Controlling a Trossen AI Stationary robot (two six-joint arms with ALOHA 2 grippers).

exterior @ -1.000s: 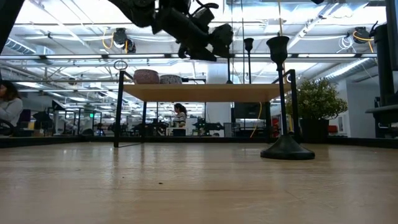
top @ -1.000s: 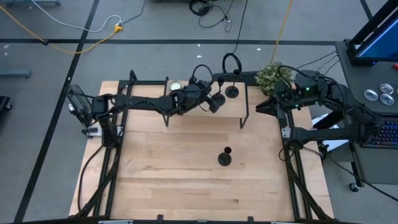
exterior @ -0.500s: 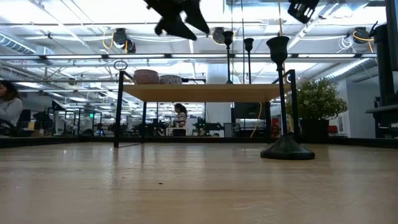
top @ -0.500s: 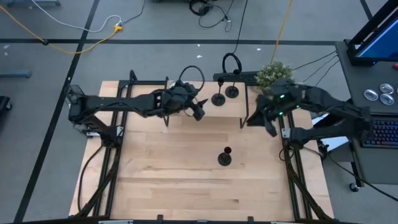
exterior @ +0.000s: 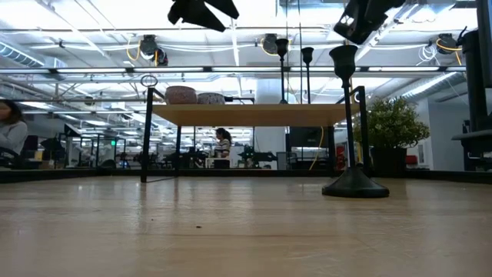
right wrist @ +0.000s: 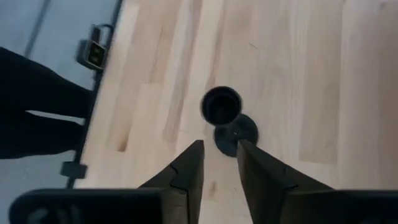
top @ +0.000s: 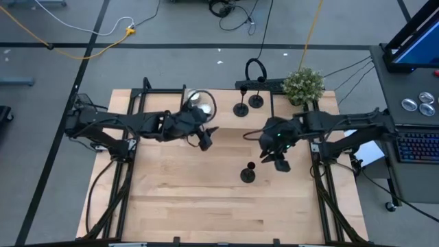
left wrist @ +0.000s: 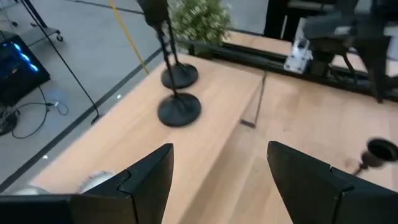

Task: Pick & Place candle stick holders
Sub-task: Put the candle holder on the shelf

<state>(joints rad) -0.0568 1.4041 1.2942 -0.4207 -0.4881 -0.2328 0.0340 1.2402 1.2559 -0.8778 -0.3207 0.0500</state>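
Note:
Three black candle stick holders show. Two stand on their disc bases on a raised wooden shelf [top: 226, 116] at the table's far side, one [top: 241, 109] nearer than the other [top: 256, 101]; both also show in the left wrist view [left wrist: 179, 111] [left wrist: 179, 76]. The third holder [top: 247, 173] stands on its base on the table top [exterior: 354, 185]. My left gripper [top: 204, 138] [left wrist: 217, 180] is open and empty, in the air just in front of the left part of the shelf's front edge. My right gripper [top: 276, 156] [right wrist: 219, 165] hangs above and just right of the third holder [right wrist: 229, 121], its fingers a little apart, touching nothing.
The shelf stands on thin black legs [exterior: 144, 135]; bowls [exterior: 191, 95] sit on its left part. A potted plant [top: 303, 84] stands at the far right corner. Black frame rails [top: 322, 185] run along both table sides. The near half of the table [top: 206, 206] is bare wood.
My left gripper has drawn back from the two holders on the shelf, toward the table's left and near side. My right arm has swung from the far right corner toward the table's middle and now hangs over the third holder. No holder has moved.

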